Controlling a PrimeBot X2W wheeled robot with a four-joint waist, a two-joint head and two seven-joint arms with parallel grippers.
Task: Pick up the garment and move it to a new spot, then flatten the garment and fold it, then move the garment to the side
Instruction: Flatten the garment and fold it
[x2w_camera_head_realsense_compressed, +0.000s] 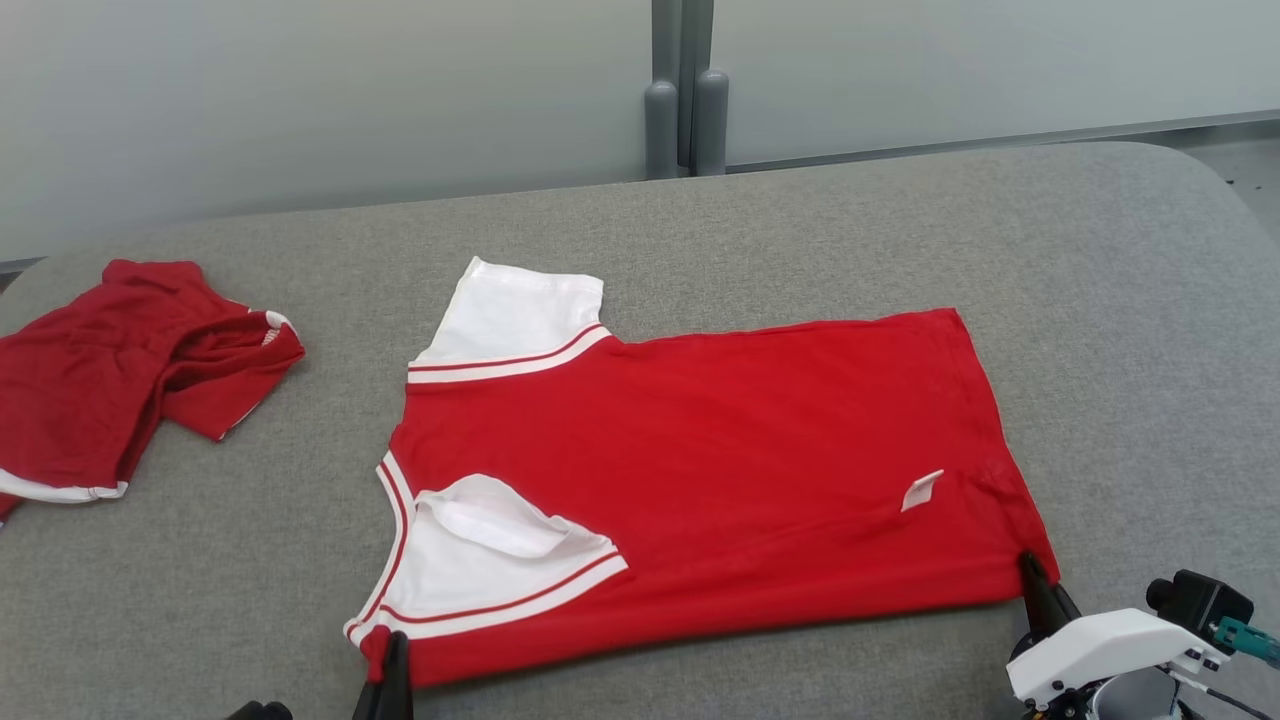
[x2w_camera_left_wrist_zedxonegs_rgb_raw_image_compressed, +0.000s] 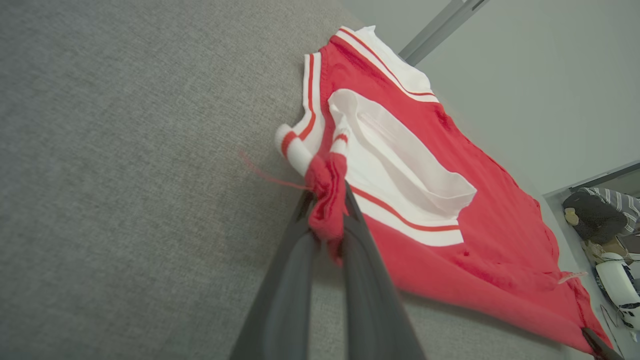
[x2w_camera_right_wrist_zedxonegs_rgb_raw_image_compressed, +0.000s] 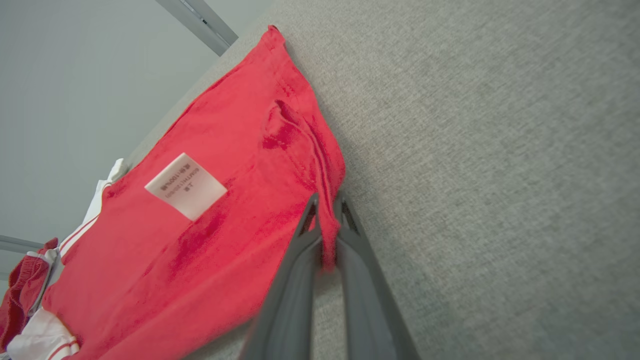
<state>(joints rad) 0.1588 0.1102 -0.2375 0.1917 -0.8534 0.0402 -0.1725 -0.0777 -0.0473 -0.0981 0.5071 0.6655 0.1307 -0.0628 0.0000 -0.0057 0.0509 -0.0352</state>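
The left claw (x2w_camera_head_realsense_compressed: 388, 650) pokes up from the head view's 7 o'clock edge, clamped on the garment (x2w_camera_head_realsense_compressed: 720, 450) at its near shoulder corner. The right claw (x2w_camera_head_realsense_compressed: 1030, 568), angled toward 11 o'clock off its pale forearm (x2w_camera_head_realsense_compressed: 1100, 650), pinches the near hem corner. The garment lies spread flat mid-desk (x2w_camera_head_realsense_compressed: 1100, 300). A crumpled red shirt (x2w_camera_head_realsense_compressed: 110, 400) sits at 9 o'clock.

Garment (x2w_camera_head_realsense_compressed: 720, 470): red T-shirt, white sleeves with red-and-white striped trim. Spread mostly flat on grey fabric surface (x2w_camera_head_realsense_compressed: 900, 220), neck end left, hem right. Far sleeve (x2w_camera_head_realsense_compressed: 515, 310) lies out flat; near sleeve (x2w_camera_head_realsense_compressed: 480, 560) is folded in over the body. White label (x2w_camera_head_realsense_compressed: 921, 491) near hem. Both near corners bunched, pinched by left gripper (x2w_camera_head_realsense_compressed: 392, 660) and right gripper (x2w_camera_head_realsense_compressed: 1030, 570).
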